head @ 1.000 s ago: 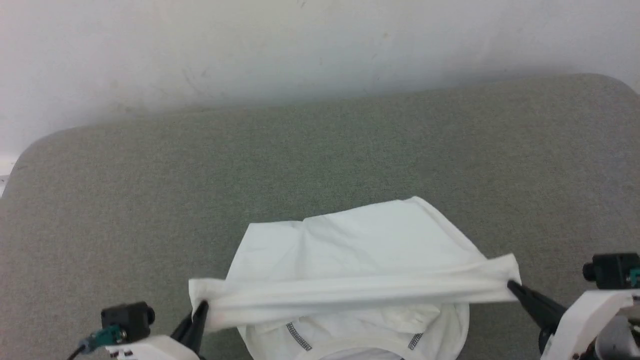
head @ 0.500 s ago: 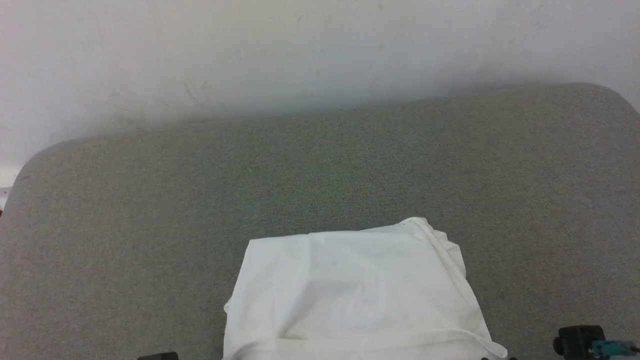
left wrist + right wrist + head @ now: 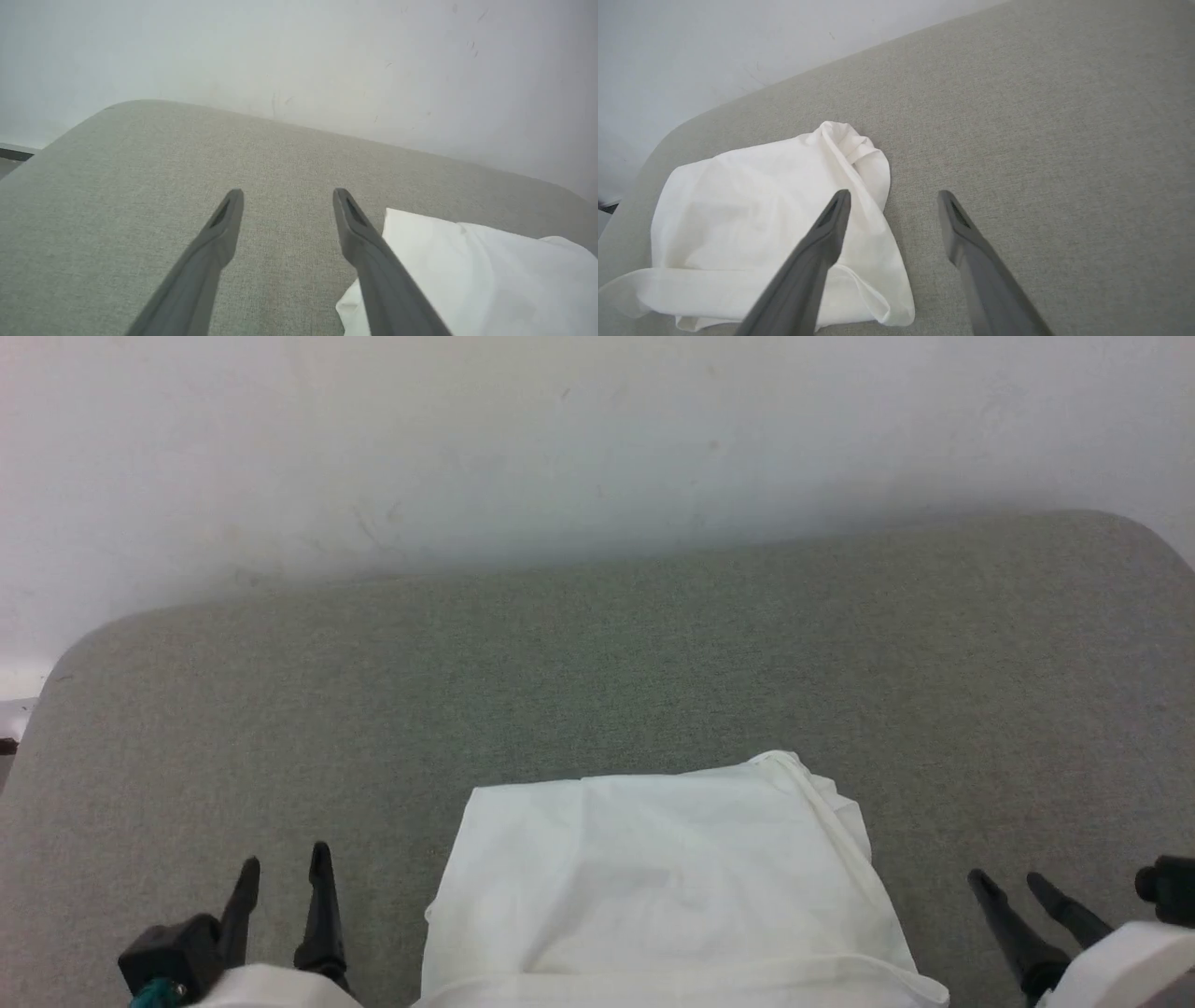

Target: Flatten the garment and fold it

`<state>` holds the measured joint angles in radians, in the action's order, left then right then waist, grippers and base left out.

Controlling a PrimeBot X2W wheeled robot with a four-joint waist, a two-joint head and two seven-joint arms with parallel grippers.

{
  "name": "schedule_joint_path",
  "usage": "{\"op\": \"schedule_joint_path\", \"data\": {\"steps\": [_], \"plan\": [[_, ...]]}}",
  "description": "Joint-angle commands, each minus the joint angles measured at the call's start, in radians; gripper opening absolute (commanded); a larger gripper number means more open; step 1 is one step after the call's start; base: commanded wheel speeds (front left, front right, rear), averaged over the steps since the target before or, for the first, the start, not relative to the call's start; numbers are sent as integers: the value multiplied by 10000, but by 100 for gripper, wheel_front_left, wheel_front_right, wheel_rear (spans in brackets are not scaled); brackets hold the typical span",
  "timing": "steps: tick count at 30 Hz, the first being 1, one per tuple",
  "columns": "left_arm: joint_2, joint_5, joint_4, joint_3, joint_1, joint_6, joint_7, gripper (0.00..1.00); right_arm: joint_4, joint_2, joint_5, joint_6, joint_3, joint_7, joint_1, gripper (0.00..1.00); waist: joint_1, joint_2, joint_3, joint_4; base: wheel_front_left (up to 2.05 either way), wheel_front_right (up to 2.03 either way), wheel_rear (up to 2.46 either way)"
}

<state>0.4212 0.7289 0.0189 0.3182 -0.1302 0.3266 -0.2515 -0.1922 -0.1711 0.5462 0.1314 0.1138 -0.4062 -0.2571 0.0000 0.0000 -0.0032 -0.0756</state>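
Head view | garment (image 3: 667, 887) let go since earlier, folded | both jaws wide, empty

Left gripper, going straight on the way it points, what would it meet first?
Probably the bare grey padded surface ahead of the left gripper; the garment lies off to its right. Depth is unclear: it might skim on to the wall.

The head view looks steeply down toward the wall (image 3: 560, 448); both wrist views skim low over the upholstered surface (image 3: 653, 644), sharing the garment (image 3: 653, 887).
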Motion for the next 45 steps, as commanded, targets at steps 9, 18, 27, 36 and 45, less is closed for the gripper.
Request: {"op": "schedule_joint_path", "data": {"steps": [9, 18, 27, 36, 45], "plan": [[-1284, -2772, -1296, -1401, 240, -719, -100, 100, 2854, -542, -82, -7, -707, -1351, 2435, 100, 0, 0, 285, 1000, 0, 0, 0], [-1881, -3697, -1581, -1545, 251, -1343, -102, 100, 5817, -879, 345, -7, -1800, -1980, 4268, 100, 0, 0, 739, 1747, 0, 0, 0], [-2132, -4126, -1369, -1601, 289, -1773, -102, 100, 7955, -566, 871, -7, -2383, -3466, 4738, 0, 0, 0, 843, 2032, 0, 0, 0], [-2257, -4461, -1196, -1685, 122, -1902, -102, 100, 7104, -957, 899, -7, -2456, -2968, 5035, 0, 0, 0, 418, 1715, 0, 0, 0], [-2297, -4657, -1249, -1692, -125, -1938, -102, 100, 5562, -1841, 564, -7, -842, -2535, 4299, 0, 0, 0, 120, 1365, 0, 0, 0]]}}
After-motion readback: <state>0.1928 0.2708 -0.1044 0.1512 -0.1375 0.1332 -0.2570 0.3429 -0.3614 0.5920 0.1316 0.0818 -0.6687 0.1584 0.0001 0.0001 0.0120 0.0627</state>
